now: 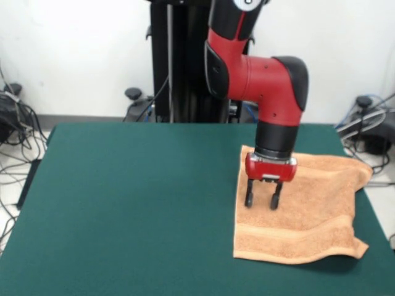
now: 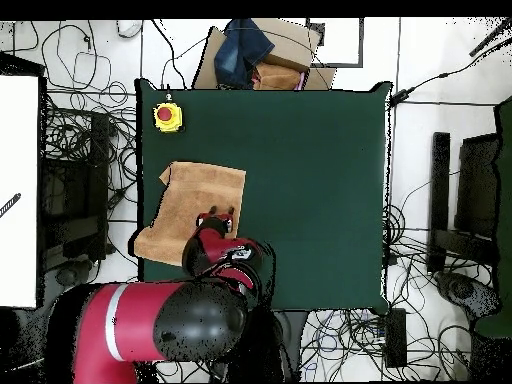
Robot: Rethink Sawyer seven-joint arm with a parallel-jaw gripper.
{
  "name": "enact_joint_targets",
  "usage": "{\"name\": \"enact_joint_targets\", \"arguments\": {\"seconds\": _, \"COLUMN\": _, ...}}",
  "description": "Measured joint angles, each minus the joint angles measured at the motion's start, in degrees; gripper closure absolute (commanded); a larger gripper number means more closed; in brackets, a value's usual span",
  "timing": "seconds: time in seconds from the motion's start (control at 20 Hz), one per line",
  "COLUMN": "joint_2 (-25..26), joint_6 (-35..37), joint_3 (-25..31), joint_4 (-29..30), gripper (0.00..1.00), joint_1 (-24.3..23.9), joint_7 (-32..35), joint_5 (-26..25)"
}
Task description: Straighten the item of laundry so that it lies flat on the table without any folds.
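Note:
The item of laundry (image 1: 308, 216), an orange-tan terry towel, lies at the right side of the dark green table (image 1: 136, 203) in the front view. A woven band runs near its front edge, and its right side is rumpled and reaches the table's edge. My gripper (image 1: 263, 201) hangs over the towel's left part with its two black fingers (image 1: 249, 197) apart and nothing between them; the tips sit at or just above the cloth. From overhead, the towel (image 2: 195, 200) sits at the table's (image 2: 310, 180) left side, with the gripper (image 2: 216, 213) over its lower right part.
A yellow box with a red button (image 2: 167, 117) stands on the table's corner near the towel in the overhead view. Cardboard and dark cloth (image 2: 255, 55) lie beyond the far edge. Cables (image 1: 15, 132) cover the floor around the table.

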Motion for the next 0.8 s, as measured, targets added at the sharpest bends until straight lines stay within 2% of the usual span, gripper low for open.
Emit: {"name": "enact_joint_targets", "arguments": {"seconds": 0.8, "joint_2": 1.37, "joint_6": 0.0, "joint_3": -5.45, "joint_4": -1.86, "gripper": 0.0, "joint_1": 0.22, "joint_7": 0.0, "joint_5": -0.38}}
